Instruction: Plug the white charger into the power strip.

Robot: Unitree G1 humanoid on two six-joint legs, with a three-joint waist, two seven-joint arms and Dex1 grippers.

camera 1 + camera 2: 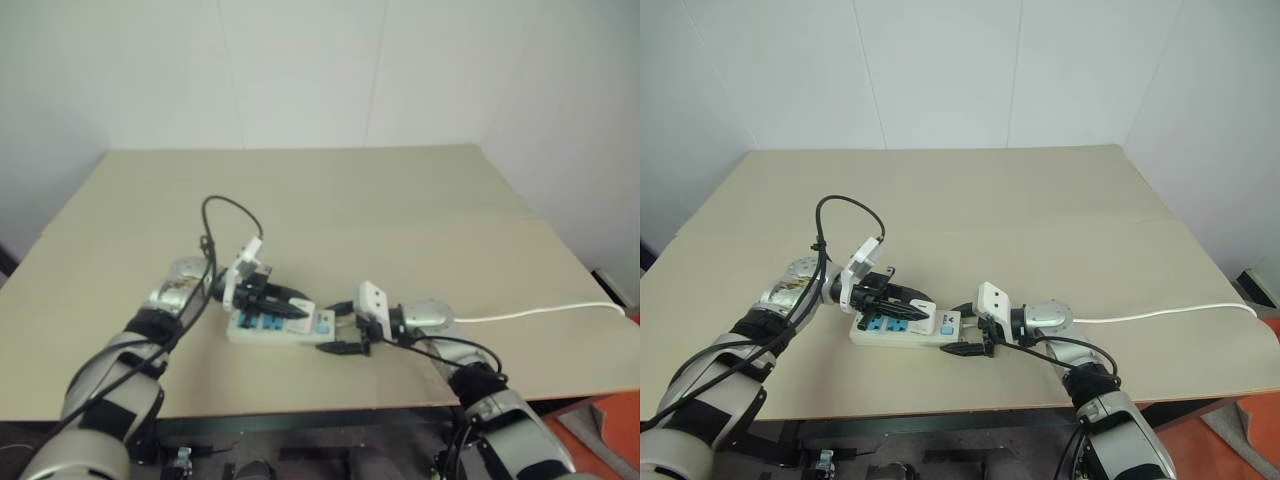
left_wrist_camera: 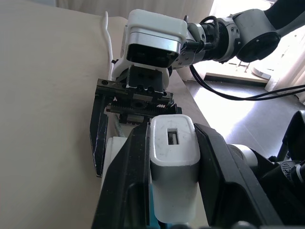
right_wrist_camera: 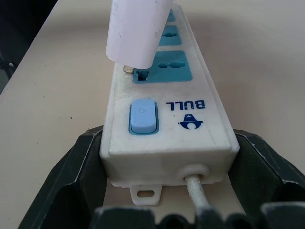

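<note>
So the power strip [image 1: 902,330] lies flat on the table [image 1: 1040,200] near the front edge, long axis running across between the two arms. The right gripper [image 3: 167,191] has its jaws spread wide around the cable end, one finger on each side, bracing it. The left gripper [image 2: 174,191] is clamped on the white charger [image 2: 172,162], hanging right over the socket nearest the switch, prongs just at the slots but off toward one edge and a bit tilted. I'd say it needs squaring up before pushing down. Readable text: "BULL" beside the blue switch [image 3: 143,116].
</note>
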